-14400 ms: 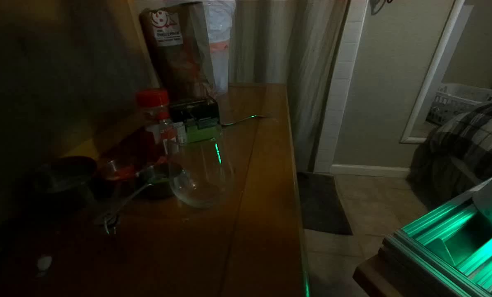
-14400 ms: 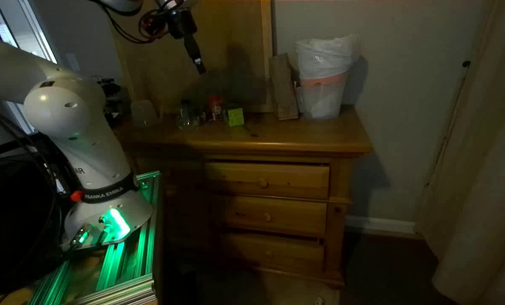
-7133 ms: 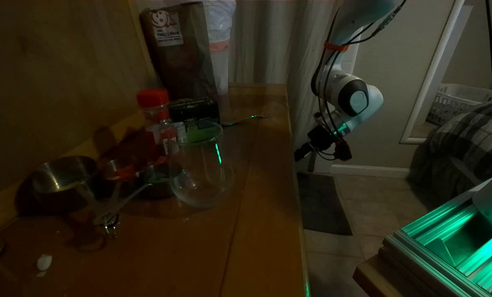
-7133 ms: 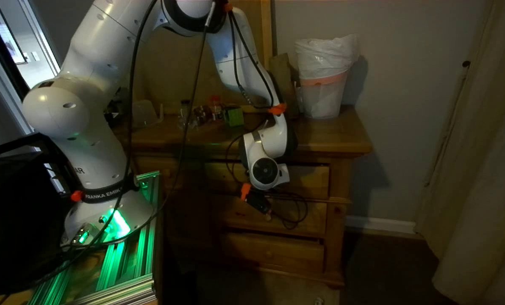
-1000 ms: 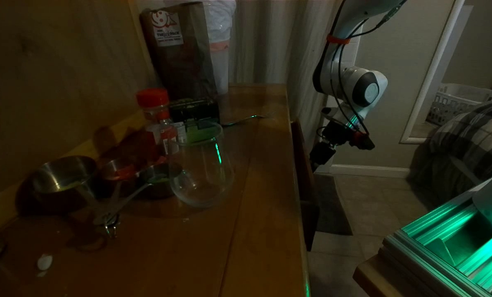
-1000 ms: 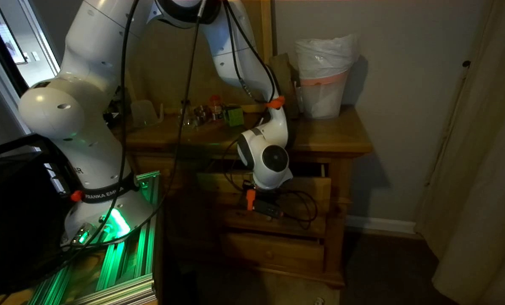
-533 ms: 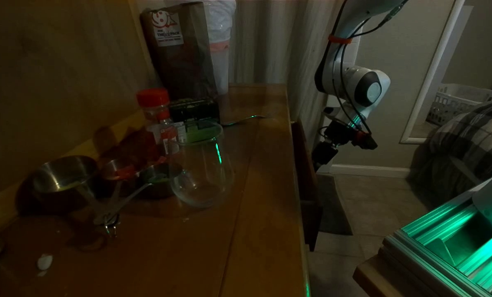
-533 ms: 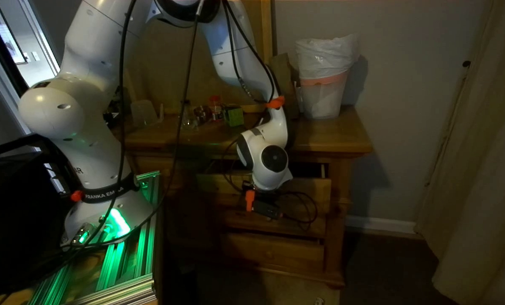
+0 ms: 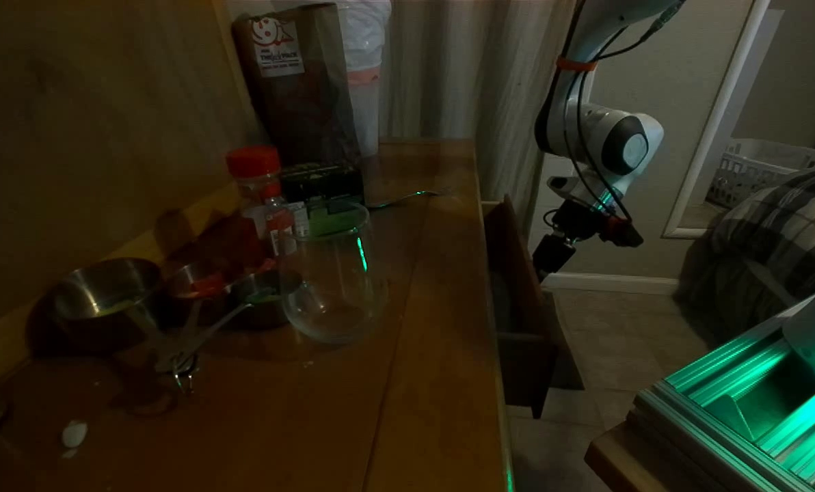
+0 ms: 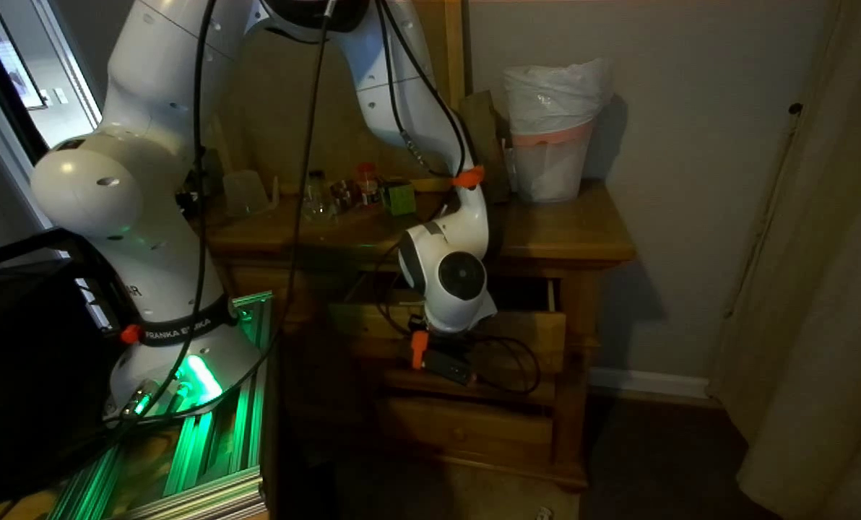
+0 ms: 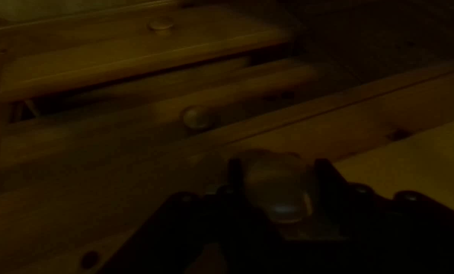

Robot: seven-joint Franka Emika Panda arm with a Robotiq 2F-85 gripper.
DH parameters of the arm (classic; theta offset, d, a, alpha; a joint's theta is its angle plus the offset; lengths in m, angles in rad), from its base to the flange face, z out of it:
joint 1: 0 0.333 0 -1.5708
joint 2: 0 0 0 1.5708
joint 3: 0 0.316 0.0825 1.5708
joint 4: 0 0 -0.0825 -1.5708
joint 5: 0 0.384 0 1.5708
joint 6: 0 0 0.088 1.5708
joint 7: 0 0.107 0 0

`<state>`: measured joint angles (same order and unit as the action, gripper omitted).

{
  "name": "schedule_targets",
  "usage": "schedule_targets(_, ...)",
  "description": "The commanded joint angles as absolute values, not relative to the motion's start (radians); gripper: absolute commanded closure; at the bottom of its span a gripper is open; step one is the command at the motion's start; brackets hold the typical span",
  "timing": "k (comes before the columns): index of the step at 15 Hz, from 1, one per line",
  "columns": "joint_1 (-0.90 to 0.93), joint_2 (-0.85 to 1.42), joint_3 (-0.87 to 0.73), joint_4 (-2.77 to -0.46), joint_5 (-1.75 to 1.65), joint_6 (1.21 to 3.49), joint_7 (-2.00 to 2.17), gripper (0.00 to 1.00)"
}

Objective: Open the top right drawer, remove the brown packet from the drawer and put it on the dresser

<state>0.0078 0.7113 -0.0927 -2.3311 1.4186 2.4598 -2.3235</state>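
The top right drawer stands pulled part way out; its front panel (image 9: 525, 280) shows in both exterior views, with the drawer front (image 10: 546, 336) partly behind the arm. My gripper (image 9: 541, 272) is outside that panel. In the dark wrist view the gripper (image 11: 278, 167) has a finger on each side of the drawer's round knob (image 11: 280, 186) and is shut on it. Across the glossy dresser top (image 9: 442, 301) the gap over the drawer opens toward the room. The brown packet cannot be made out; the drawer's inside is dark and partly hidden.
On the dresser top stand a clear glass (image 9: 332, 294), metal measuring cups (image 9: 107, 294), a red-lidded bottle (image 9: 252, 179), a black and green box (image 9: 325, 195), a fork (image 9: 407, 198), a tall printed bag (image 9: 291, 102) and a lined bin (image 10: 557, 144). A lower drawer knob (image 11: 198, 118) also shows.
The arm came down from above the dresser to the drawer, which was closed in earlier frames. Over the last second, gripper and drawer front have moved farther out together, widening the gap.
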Motion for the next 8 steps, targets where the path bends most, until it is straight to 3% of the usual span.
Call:
schedule_targets(1, -0.025, 0.661, -0.143, -2.374, 1.376, 2.507, -2.327, 0.75)
schedule_targets(8, -0.032, 0.626, -0.179, -2.418, 1.351, 2.528, -2.321, 0.75)
